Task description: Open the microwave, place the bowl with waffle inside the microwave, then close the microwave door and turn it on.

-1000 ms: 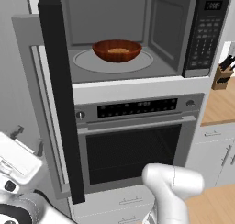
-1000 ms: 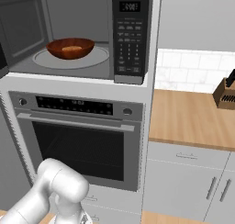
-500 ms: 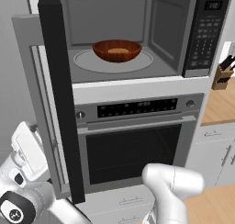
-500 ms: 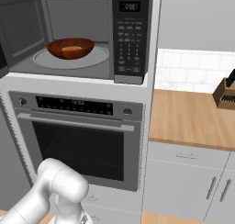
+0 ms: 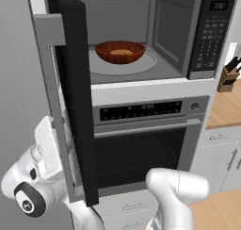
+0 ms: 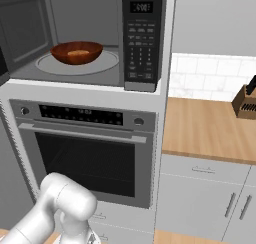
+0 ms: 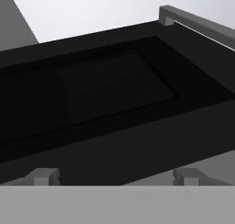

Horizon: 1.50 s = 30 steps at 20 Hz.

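- The gripper (image 7: 114,175) sits just behind the microwave door (image 5: 75,97), on its outer face, low at the left of the left base view. In the hand view its two small tips rise apart with nothing between them, so the pincer reads as released and empty.
- The microwave door is a wide black slab with a dark window panel (image 7: 105,87), swung out to the left and standing roughly edge-on to the base cameras. It is rigid and hinged, so I judge it will swing freely under a steady push on its flat outer face, best applied far from the hinge. The glass is smooth and offers no grip, so a flat push suits it better than a pinch.
- The microwave (image 6: 100,38) is a large black built-in unit with a pale grey cavity, set above the steel-fronted oven (image 6: 90,153).
- The bowl (image 5: 120,52) is shallow, round and reddish-brown, wood-like. It rests near the middle of the glass turntable (image 5: 141,66), well inside the cavity. It looks light and stiff and needs no further handling.
- The waffle (image 6: 76,53) is a small golden-tan disc lying in the bowl's hollow; its grid is too small to make out.
- The keypad panel (image 6: 142,43) runs down the microwave's right edge, with a small display at its top. Its buttons are tiny and will need a precise fingertip press.
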### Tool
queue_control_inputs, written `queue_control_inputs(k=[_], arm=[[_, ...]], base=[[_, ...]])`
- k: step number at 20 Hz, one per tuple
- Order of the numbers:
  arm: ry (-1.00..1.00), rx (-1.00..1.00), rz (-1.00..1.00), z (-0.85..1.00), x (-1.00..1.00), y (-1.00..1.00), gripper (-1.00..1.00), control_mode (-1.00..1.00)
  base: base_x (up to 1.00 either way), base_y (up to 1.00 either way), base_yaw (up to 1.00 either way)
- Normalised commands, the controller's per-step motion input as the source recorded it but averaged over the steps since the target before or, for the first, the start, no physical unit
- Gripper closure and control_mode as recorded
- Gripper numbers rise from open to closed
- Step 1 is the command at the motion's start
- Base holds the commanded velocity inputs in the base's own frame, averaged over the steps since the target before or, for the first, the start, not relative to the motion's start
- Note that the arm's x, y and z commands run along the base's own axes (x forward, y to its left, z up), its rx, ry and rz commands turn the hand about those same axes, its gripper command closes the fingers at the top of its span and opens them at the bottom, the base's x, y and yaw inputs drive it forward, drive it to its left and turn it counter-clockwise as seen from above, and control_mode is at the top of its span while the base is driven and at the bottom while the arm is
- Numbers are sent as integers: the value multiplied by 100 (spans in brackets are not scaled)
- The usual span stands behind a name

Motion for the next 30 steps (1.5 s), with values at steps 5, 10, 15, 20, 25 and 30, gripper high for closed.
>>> queue_control_inputs(k=[5,10,15,20,25,30], arm=[[-6,0,-16,1,0,-48,-100,-100],[-5,5,-10,0,18,-59,-100,-100],[-2,11,0,0,48,-65,-100,-100],[0,11,0,0,57,-60,-100,-100],[0,11,1,0,57,-54,-100,-100],[1,11,21,3,70,-43,-100,-100]], base=[[0,0,0],[0,0,0],[0,0,0],[0,0,0],[0,0,0],[0,0,0]])
